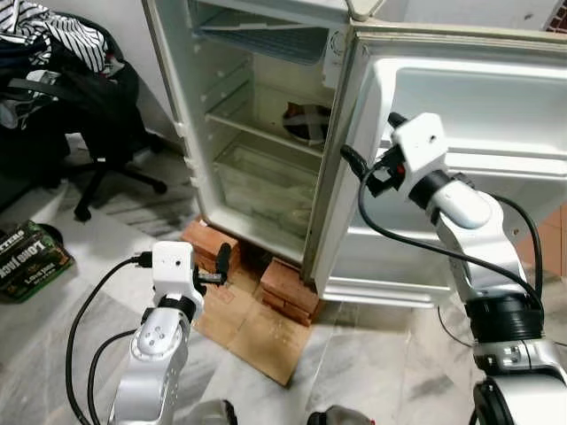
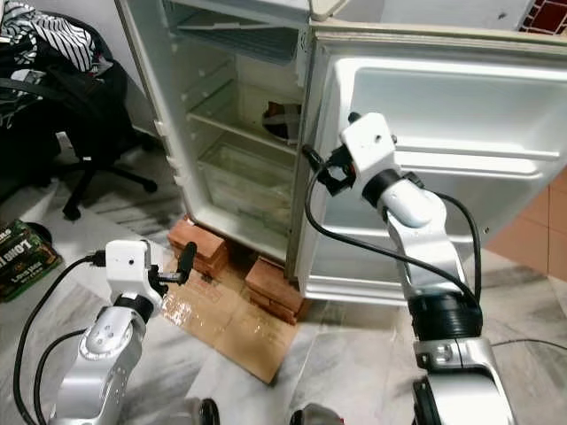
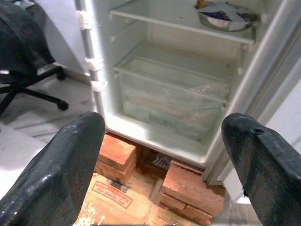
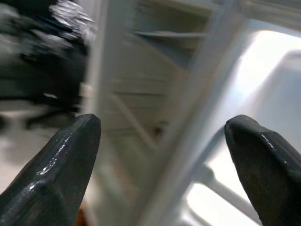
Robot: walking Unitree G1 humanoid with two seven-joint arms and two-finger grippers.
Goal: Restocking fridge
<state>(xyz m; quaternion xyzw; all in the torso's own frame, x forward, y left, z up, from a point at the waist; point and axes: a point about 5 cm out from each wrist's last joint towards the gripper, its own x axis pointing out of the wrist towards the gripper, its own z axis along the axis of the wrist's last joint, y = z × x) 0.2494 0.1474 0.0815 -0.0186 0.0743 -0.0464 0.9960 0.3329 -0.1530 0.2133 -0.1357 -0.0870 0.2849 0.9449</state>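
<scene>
The fridge (image 1: 266, 133) stands open on red bricks (image 1: 288, 288). Its door (image 1: 461, 177) swings out to the fridge's right side. A bowl (image 3: 228, 14) sits on a shelf inside the fridge, above a clear drawer (image 3: 174, 89). The right pincer (image 4: 164, 160) is up by the edge of the door, its fingers spread wide and holding nothing. The left pincer (image 3: 164, 160) is low, in front of the fridge and above the bricks, also spread wide and empty. A black chair (image 1: 97, 115) stands left of the fridge. Cardboard (image 1: 248, 323) lies on the floor by the bricks.
</scene>
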